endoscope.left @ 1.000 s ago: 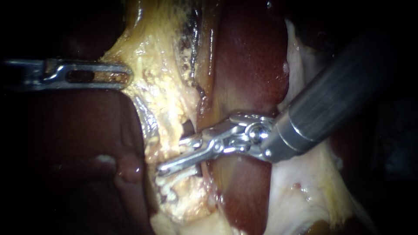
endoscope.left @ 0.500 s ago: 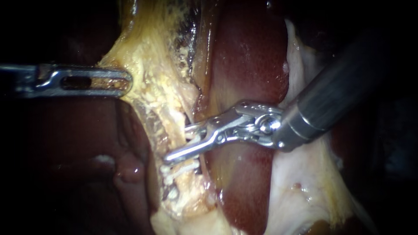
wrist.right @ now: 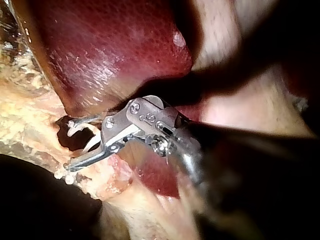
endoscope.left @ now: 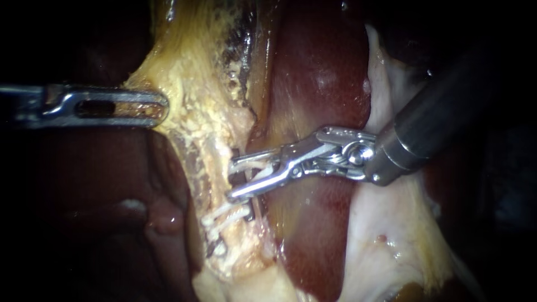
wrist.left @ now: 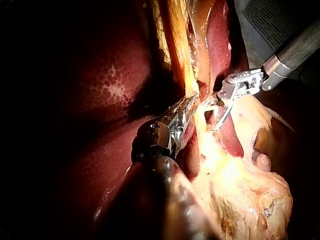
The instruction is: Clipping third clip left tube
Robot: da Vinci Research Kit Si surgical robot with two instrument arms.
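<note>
**Right jaws open at the tube, above the clips**

Surroundings: liver (endoscope.left: 319, 84) fills the centre, directly behind the right instrument (endoscope.left: 231, 180). Pale membrane (endoscope.left: 386, 223) lies under its shaft. Yellow fatty tissue (endoscope.left: 190, 95) runs down the left side. The left instrument (endoscope.left: 163, 106) has its jaws closed on the edge of that fat, well apart from the work site.

The tube (endoscope.left: 219, 184) runs down the fatty band beside a dark window in the tissue. White clips (endoscope.left: 226, 213) cross it just below the right jaws. Those jaws stand apart with a clear gap, tips at the tube and a pale strand between them. Can't tell if both jaws touch it.
</note>
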